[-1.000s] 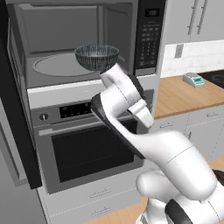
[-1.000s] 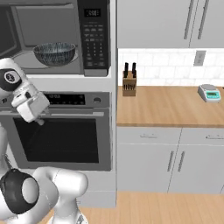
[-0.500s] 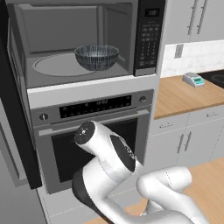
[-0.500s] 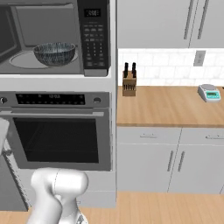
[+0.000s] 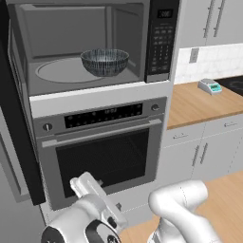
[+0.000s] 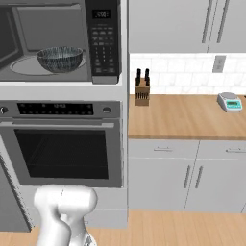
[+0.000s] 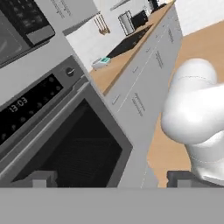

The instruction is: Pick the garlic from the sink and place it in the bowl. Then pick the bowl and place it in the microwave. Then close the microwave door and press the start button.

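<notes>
The bowl (image 5: 105, 61) (image 6: 60, 58), dark and streaked, stands on the glass turntable inside the open microwave (image 5: 71, 28) (image 6: 48, 19). No garlic can be seen; the bowl's inside is hidden from here. The sink is out of view. The microwave door (image 5: 21, 142) hangs swung out to the left, black-framed. The black keypad panel (image 5: 160, 42) (image 6: 103, 41) sits right of the cavity. My arm is folded back in front of the oven, away from the bowl. In the hand view my gripper (image 7: 111, 179) is open, with nothing between its fingertips (image 7: 41, 178).
Under the microwave is a built-in oven (image 5: 104, 156) (image 6: 62, 153) (image 7: 65, 144) with a handle and control strip. To the right runs a wooden counter (image 5: 199, 102) (image 6: 182, 115) with a knife block (image 6: 141, 91) and a small scale (image 5: 210, 86) (image 6: 229, 102) above grey cabinets.
My arm has drawn back from the oven's control strip, the gripper still above counter height. The bowl stays in the microwave, the door stays open, the jaws stay open.
</notes>
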Robot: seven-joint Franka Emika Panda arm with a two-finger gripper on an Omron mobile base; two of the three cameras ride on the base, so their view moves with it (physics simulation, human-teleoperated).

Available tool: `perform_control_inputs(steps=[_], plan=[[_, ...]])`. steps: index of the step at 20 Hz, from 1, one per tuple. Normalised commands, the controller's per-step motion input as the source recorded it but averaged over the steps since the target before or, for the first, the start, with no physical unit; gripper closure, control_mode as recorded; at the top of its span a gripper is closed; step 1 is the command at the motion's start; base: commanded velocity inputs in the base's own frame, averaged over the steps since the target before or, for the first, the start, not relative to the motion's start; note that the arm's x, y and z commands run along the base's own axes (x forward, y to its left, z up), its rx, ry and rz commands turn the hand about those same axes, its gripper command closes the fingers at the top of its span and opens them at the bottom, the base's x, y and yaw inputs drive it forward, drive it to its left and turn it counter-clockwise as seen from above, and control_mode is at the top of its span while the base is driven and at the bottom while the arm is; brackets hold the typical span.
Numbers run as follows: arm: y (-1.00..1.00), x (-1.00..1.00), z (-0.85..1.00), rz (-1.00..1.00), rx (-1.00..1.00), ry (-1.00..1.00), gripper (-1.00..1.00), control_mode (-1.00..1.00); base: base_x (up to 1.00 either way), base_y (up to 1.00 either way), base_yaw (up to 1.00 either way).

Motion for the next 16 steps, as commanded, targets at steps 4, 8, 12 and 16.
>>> perform_control_inputs(steps=[4,8,12,16], plan=[[1.00,0.01,-0.09,0.00,-0.03,-0.33,-1.00,-1.00,0.00,0.00,0.00],[1.00,0.17,-0.22,-0.01,-0.04,-0.24,-1.00,-1.00,0.00,0.00,0.00],[1.00,0.24,-0.05,-0.05,-0.01,-0.19,-1.00,-1.00,0.00,0.00,0.00],[1.00,0.04,0.00,-0.04,0.00,-0.20,-1.00,-1.00,0.00,0.00,0.00]])
